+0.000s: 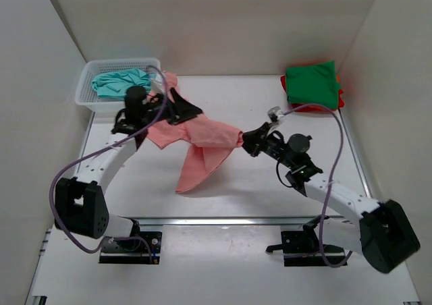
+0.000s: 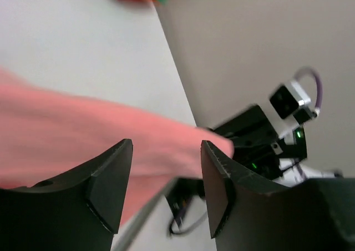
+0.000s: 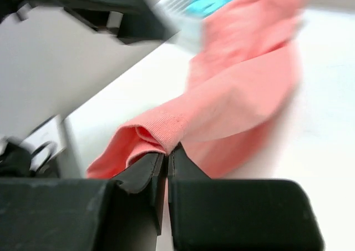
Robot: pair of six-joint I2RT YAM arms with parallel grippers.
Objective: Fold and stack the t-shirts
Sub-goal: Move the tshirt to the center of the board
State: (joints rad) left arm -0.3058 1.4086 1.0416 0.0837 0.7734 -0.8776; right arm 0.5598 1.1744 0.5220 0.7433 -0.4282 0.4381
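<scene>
Salmon pink t-shirt (image 1: 202,137) hung bunched between the two arms over the middle of the table (image 1: 270,183), not yet folded. Right gripper (image 1: 241,141) was closed tight on a gathered ridge of the cloth; the right wrist view showed its fingertips (image 3: 158,165) pressed together with a rolled fold of the shirt (image 3: 238,90) pinched at their tips. Left gripper (image 1: 192,111) sat over the shirt's middle, short of its far-left end. Its jaws stood clearly apart in the left wrist view, where the left gripper (image 2: 166,173) framed the pink fabric (image 2: 83,140) running behind the gap; whether either finger touched the cloth could not be told. From the right-hand pinch the shirt ran as a twisted band up and left toward the left gripper, with one loose flap trailing down to the table surface between the arms. Its far-left end reached up beside the right end of the white mesh basket (image 1: 88,97). Teal t-shirt (image 1: 121,82) lay crumpled inside that basket. Green t-shirt (image 1: 310,82) lay folded at the far right corner on top of a stack, with red cloth (image 1: 341,99) showing at the edges beneath it.
</scene>
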